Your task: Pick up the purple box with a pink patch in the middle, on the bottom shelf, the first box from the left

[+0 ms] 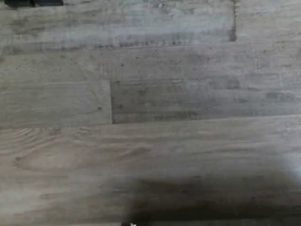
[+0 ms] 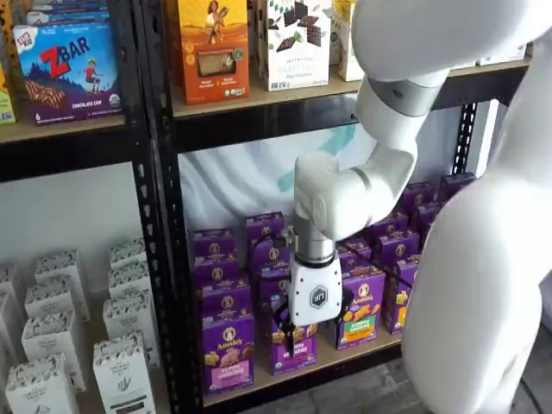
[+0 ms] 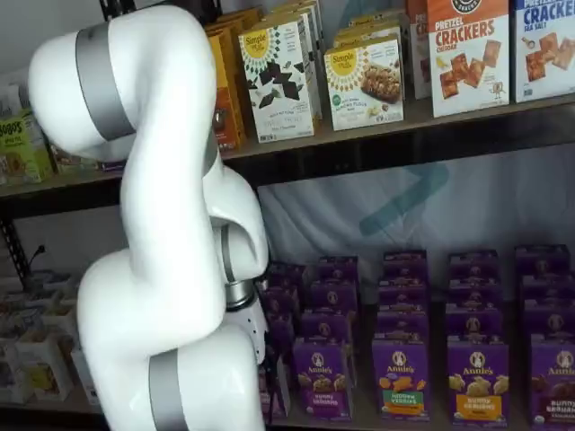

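Purple box (image 2: pixel 228 351) stood untouched at the front of the bottom shelf (image 2: pixel 302 371), pickup not begun; end effector (image 2: pixel 308 326) hung nearby, fingers open.

White xArm (image 2: pixel 379 164) folded downward from upper right, elbow bent, wrist vertical, white gripper body (image 2: pixel 315 296) pointing down with black fingers dark and indistinct beneath it, finger gap open; the other shelf camera shows bulky white arm links (image 3: pixel 171 233) with grey joint bands, fingers hidden.
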Controlling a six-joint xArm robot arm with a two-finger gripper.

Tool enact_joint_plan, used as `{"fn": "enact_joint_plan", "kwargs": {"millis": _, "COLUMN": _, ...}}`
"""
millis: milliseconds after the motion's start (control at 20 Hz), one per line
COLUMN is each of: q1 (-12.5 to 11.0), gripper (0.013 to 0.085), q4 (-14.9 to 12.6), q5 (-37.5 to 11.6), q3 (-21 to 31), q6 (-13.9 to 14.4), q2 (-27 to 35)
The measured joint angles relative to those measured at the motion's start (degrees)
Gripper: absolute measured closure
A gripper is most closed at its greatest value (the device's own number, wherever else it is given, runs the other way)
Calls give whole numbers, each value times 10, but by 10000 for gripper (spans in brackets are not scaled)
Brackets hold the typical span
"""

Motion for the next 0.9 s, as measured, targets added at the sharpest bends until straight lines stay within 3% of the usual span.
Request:
{"fn": "enact_joint_plan", "kwargs": {"millis": 150, "q1": 4, "gripper": 130, "q4": -29, "q5": -27, "q3": -8, "q6": 29, "q2": 31}}
{"fn": "enact_joint_plan", "kwargs": {"millis": 500, "q1": 7, "gripper": 130, "q4": -60, "q5": -70, "q3": -31, "q6": 60, "q2": 88}}
{"fn": "enact_joint_plan", "kwargs": {"millis": 900, "q1": 16, "gripper": 130, "q4": -63, "q5": -113, "q3": -74, "q6": 72, "q2": 149}}
